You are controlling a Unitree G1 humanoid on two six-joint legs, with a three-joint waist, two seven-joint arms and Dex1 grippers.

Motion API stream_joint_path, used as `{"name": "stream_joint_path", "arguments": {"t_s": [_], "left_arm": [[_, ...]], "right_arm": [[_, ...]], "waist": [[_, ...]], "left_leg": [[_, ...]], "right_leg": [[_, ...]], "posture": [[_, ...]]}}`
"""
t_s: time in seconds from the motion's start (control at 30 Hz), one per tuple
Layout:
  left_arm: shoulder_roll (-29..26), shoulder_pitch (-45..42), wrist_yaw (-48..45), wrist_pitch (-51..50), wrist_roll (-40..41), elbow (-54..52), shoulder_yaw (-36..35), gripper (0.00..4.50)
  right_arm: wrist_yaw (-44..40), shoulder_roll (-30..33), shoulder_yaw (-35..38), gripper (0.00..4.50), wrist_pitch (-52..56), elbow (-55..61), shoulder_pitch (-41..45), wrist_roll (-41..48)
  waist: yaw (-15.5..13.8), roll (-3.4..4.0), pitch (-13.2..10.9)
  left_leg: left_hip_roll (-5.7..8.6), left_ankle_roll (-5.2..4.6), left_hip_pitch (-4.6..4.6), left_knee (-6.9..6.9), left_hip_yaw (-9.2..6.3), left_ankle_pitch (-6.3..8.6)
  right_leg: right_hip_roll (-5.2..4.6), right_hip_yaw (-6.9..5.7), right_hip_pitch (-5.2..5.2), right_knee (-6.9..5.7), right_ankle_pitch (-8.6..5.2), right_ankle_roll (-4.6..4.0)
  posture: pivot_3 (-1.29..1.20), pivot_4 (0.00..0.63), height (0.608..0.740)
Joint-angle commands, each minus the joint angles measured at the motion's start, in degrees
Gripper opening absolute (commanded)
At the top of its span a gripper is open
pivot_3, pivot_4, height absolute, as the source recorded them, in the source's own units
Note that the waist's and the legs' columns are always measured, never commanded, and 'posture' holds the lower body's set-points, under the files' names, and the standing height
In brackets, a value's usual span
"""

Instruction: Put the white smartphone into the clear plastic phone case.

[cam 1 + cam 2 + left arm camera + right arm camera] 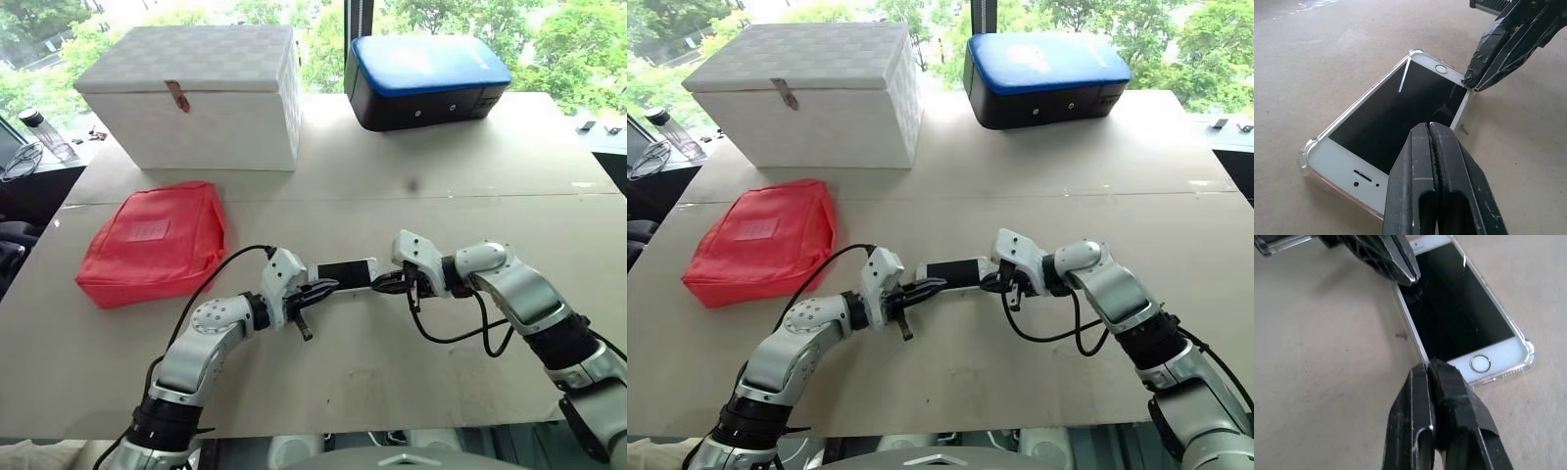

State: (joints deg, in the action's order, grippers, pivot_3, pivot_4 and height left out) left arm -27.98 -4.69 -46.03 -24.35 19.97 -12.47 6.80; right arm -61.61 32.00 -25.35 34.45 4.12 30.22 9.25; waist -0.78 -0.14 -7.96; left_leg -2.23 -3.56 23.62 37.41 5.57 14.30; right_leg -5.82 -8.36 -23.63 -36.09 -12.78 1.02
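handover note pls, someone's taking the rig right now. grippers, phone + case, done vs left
Left gripper: shut, tips on the white smartphone's screen near one long edge.
Right gripper: shut, tips at the same long edge, at the home-button end.
Phone lies screen up on the table, between the two grippers, inside the clear plastic phone case; case rim and corners show around it.
Done: phone looks to be in the case.
Left: check that the edge under the tips is fully seated, then withdraw both arms.
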Motion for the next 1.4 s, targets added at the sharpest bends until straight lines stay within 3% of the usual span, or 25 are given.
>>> {"name": "stream_joint_path", "arguments": {"t_s": [0.03,0.27,0.4,0.47,0.6,0.63,0.67,0.77,0.9,0.93,0.97,1.0,1.23,1.4], "left_arm": [[0.16,0.30,0.62,-0.74,-1.03,1.52,0.94,0.05],[1.18,1.13,1.72,-0.32,-0.70,0.61,1.03,0.05],[3.74,0.25,3.75,7.13,-2.31,2.27,-0.63,0.05],[6.56,-0.72,6.47,10.12,-1.82,2.78,-2.78,0.05],[11.20,-1.83,13.32,9.78,-1.05,1.72,-6.32,0.05],[12.07,-1.66,14.97,8.03,-0.25,0.99,-7.35,0.00],[12.81,-1.25,15.83,6.55,1.46,-0.09,-8.55,0.26],[14.34,0.39,18.12,2.37,6.67,-4.11,-12.22,1.20],[10.83,5.93,17.94,-1.00,7.49,-10.42,-13.48,3.07],[9.61,7.88,17.30,-1.13,7.73,-12.12,-13.94,3.71],[8.17,10.87,16.14,-1.06,8.45,-14.14,-15.32,3.92],[7.17,12.89,15.38,-0.89,9.04,-15.48,-16.26,4.44],[0.66,26.28,9.33,0.67,11.24,-20.46,-21.66,4.44],[-0.58,29.93,6.79,2.33,12.95,-20.52,-25.10,4.44]], "right_arm": [[0.73,-0.22,-6.74,0.00,0.61,-9.04,-2.43,-5.85],[2.00,-2.06,-4.46,0.00,-2.75,-13.21,-3.95,-5.63],[8.13,-7.83,9.23,0.00,-6.50,-9.95,-6.03,2.06],[11.74,-9.17,13.30,0.00,-10.58,-9.22,-7.47,2.05],[17.14,-10.02,20.56,0.00,-18.59,-6.68,-10.22,3.18],[17.11,-9.91,21.93,0.58,-18.03,-4.14,-11.30,4.85],[17.27,-9.14,22.44,0.75,-17.88,-1.60,-12.73,4.95],[18.71,-7.21,24.50,2.04,-18.27,3.61,-17.60,4.43],[19.31,-3.41,29.82,4.01,-18.31,9.44,-26.90,5.25],[19.13,-2.47,31.09,4.50,-18.33,10.94,-29.32,5.64],[18.63,-1.47,33.08,4.50,-18.94,12.85,-33.04,6.19],[18.33,-0.78,34.35,4.50,-19.38,14.17,-35.54,6.63],[18.00,0.32,41.73,4.50,-20.96,22.40,-52.30,9.27],[20.19,0.20,43.96,4.50,-21.80,25.14,-55.73,8.68]], "waist": [[0.11,-0.15,0.25],[0.11,-0.28,0.52],[0.05,-0.27,0.39],[0.04,0.01,0.06],[-0.49,-0.13,-0.27],[-0.46,-0.13,-0.32],[-0.38,-0.14,-0.34],[-0.14,-0.29,-0.48],[-0.11,-0.40,-0.64],[-0.11,-0.42,-0.74],[-0.11,-0.42,-0.86],[-0.11,-0.41,-0.89],[-0.13,-0.21,-1.29],[-0.10,-0.18,-1.33]], "left_leg": [[-0.02,0.00,-0.05,0.00,0.00,0.00],[-0.11,0.30,-0.90,-0.08,-0.04,0.18],[-0.16,0.31,-0.87,-0.08,-0.15,0.17],[-0.15,0.31,-0.74,-0.07,-0.09,0.17],[-0.08,0.22,-0.27,-0.05,-0.09,0.09],[-0.06,0.21,0.21,0.03,-0.08,-0.12],[-0.03,0.40,0.26,0.03,-0.05,-0.25],[0.03,0.47,0.26,-0.05,0.07,-0.27],[0.07,0.53,0.24,-0.13,0.08,-0.10],[0.07,0.52,0.21,-0.13,0.08,-0.07],[0.07,0.51,0.21,-0.10,0.07,-0.06],[0.06,0.49,0.22,-0.09,0.06,-0.03],[-0.02,0.42,0.09,-0.01,-0.20,0.39],[-0.03,0.42,0.12,0.04,-0.30,0.39]], "right_leg": [[0.02,0.00,0.03,-0.01,0.00,-0.01],[-0.16,-0.10,0.68,-0.03,-0.15,-0.24],[-0.17,-0.19,0.66,-0.04,-0.14,-0.24],[-0.23,-0.18,0.53,-0.03,-0.12,-0.24],[-0.24,-0.23,0.20,-0.04,0.11,-0.11],[-0.19,-0.24,-0.18,-0.10,0.21,-0.20],[-0.18,-0.24,-0.22,-0.09,0.30,-0.29],[-0.06,-0.23,-0.18,0.02,0.25,-0.21],[0.02,-0.22,-0.11,0.24,0.13,-0.03],[0.02,-0.21,-0.08,0.25,0.12,-0.01],[0.02,-0.22,-0.08,0.23,0.10,0.01],[0.02,-0.21,-0.09,0.24,-0.02,0.20],[-0.14,-0.24,-0.07,0.22,-0.19,0.01],[-0.13,-0.24,-0.10,0.20,-0.19,0.00]], "posture": [[0.00,0.150,0.740],[0.00,0.150,0.740],[0.00,0.150,0.740],[0.00,0.150,0.740],[0.00,0.150,0.740],[0.00,0.150,0.740],[0.00,0.150,0.740],[0.00,0.150,0.740],[0.00,0.150,0.740],[0.00,0.150,0.740],[0.00,0.150,0.740],[0.00,0.150,0.740],[0.00,0.150,0.740],[0.00,0.150,0.740]]}}
